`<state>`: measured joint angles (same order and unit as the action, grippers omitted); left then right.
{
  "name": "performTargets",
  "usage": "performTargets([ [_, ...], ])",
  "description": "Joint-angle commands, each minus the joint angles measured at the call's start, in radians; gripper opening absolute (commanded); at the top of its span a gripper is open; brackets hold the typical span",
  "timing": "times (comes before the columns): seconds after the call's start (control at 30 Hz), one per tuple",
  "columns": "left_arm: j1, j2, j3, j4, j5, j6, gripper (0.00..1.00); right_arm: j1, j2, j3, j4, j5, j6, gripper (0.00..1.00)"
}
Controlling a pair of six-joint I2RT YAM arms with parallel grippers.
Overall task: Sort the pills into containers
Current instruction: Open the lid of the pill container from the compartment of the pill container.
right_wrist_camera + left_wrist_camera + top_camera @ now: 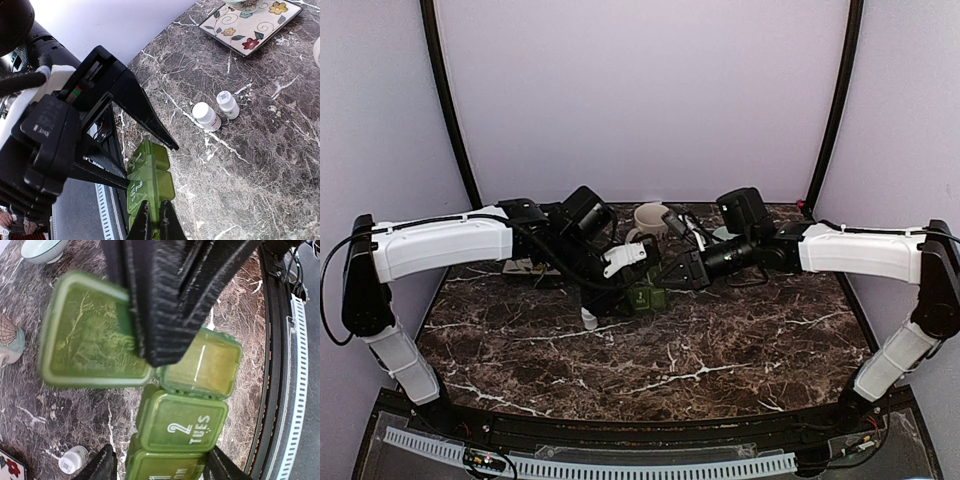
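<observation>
Right tool is pinched fully shut, tips gripping the green pill organiser's open lid and holding the organiser up off the table. Left tool is spread open and empty, straddling the organiser's row, with one lid standing open just ahead of its fingers. My read: light thin plastic, likely to skate on the marble table, so take lids by the front lip and brace the body's long sides.
</observation>
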<state>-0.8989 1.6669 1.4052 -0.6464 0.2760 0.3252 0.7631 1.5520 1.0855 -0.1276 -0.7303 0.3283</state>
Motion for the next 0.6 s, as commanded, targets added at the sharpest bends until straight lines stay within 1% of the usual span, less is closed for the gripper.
performTargets([
  [0.0, 0.018, -0.077, -0.018, 0.108, -0.054, -0.064, 0.60, 0.001, -0.031, -0.053, 0.094, -0.062, 0.047, 0.00],
  [0.1, 0.022, -0.097, -0.037, 0.123, -0.052, -0.086, 0.66, -0.002, -0.036, -0.088, 0.147, -0.059, 0.076, 0.00],
  [0.23, 0.027, -0.116, -0.048, 0.123, -0.054, -0.103, 0.70, -0.004, -0.038, -0.122, 0.211, -0.054, 0.107, 0.00],
  [0.27, 0.029, -0.119, -0.050, 0.123, -0.054, -0.106, 0.92, -0.004, -0.038, -0.129, 0.218, -0.052, 0.110, 0.00],
  [0.3, 0.030, -0.122, -0.052, 0.122, -0.055, -0.113, 0.98, -0.004, -0.039, -0.136, 0.227, -0.050, 0.114, 0.00],
  [0.57, 0.037, -0.171, -0.090, 0.140, -0.065, -0.174, 0.99, -0.009, -0.029, -0.191, 0.332, -0.046, 0.135, 0.00],
])
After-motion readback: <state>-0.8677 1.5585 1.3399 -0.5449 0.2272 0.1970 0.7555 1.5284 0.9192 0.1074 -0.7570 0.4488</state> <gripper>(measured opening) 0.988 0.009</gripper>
